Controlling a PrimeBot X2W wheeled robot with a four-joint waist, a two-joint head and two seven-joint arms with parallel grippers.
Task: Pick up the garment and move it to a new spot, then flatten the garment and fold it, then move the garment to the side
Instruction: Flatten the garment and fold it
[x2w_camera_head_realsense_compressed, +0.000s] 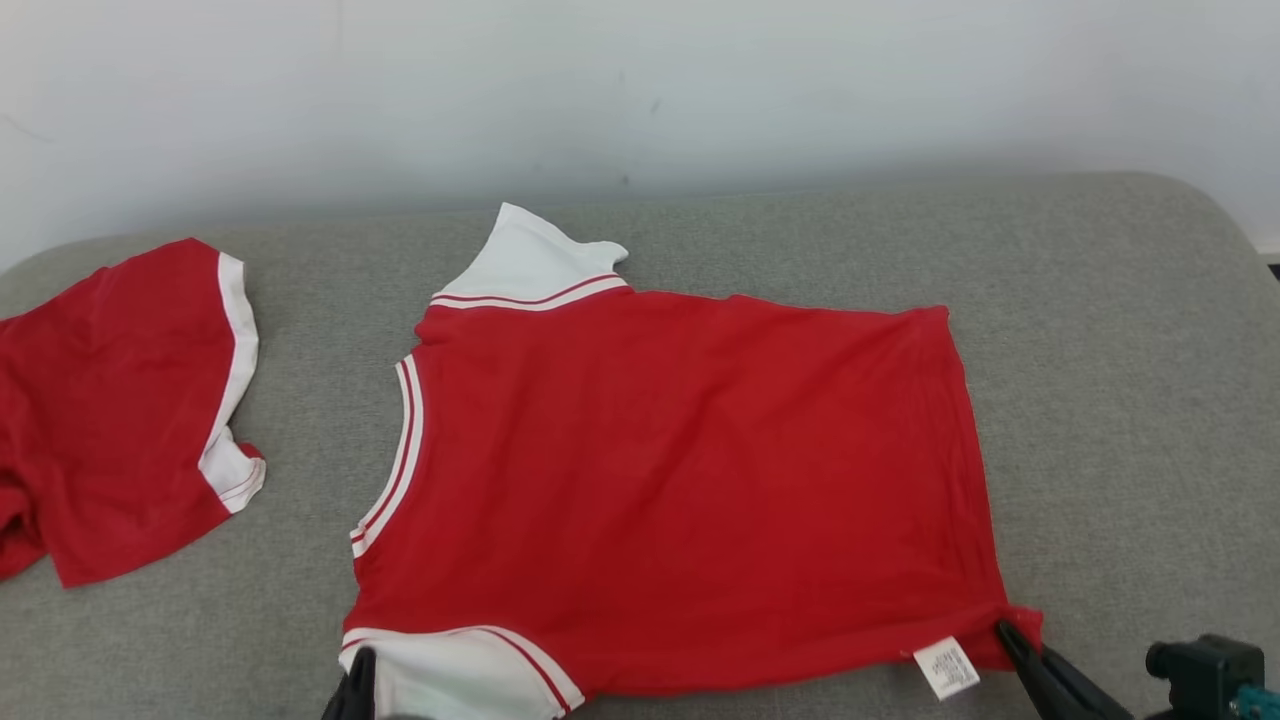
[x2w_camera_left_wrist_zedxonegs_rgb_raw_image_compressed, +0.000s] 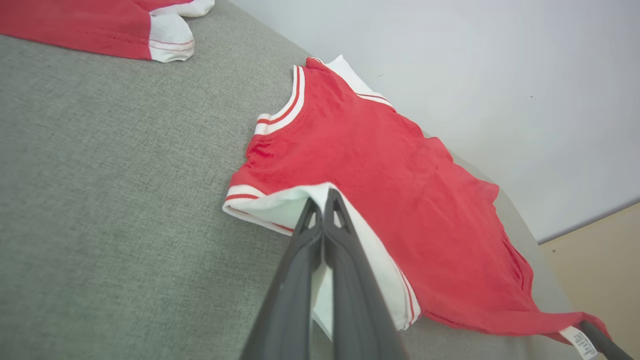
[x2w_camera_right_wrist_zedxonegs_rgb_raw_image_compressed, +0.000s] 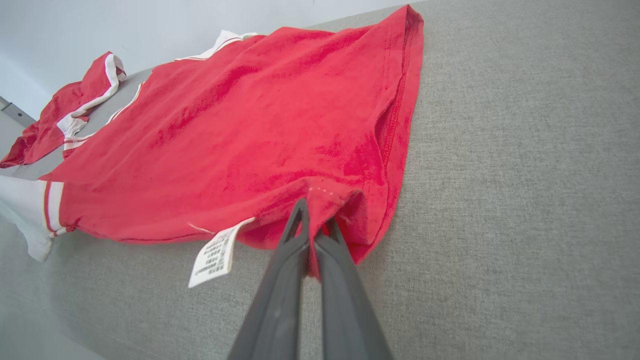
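Red cotton T-shirt with white sleeves (x2w_camera_head_realsense_compressed: 680, 480) lies flat on the grey fabric-covered counter (x2w_camera_head_realsense_compressed: 1120, 400), spreading away ahead of both tools. Left tool (x2w_camera_left_wrist_zedxonegs_rgb_raw_image_compressed: 324, 197) is clamped on the near white sleeve (x2w_camera_left_wrist_zedxonegs_rgb_raw_image_compressed: 272, 207). Right tool (x2w_camera_right_wrist_zedxonegs_rgb_raw_image_compressed: 315, 220) pinches the near hem corner, just beside the white care label (x2w_camera_right_wrist_zedxonegs_rgb_raw_image_compressed: 216, 255). The shirt's long axis runs from tool to tool, so the held near edge looks ready to fold forward.
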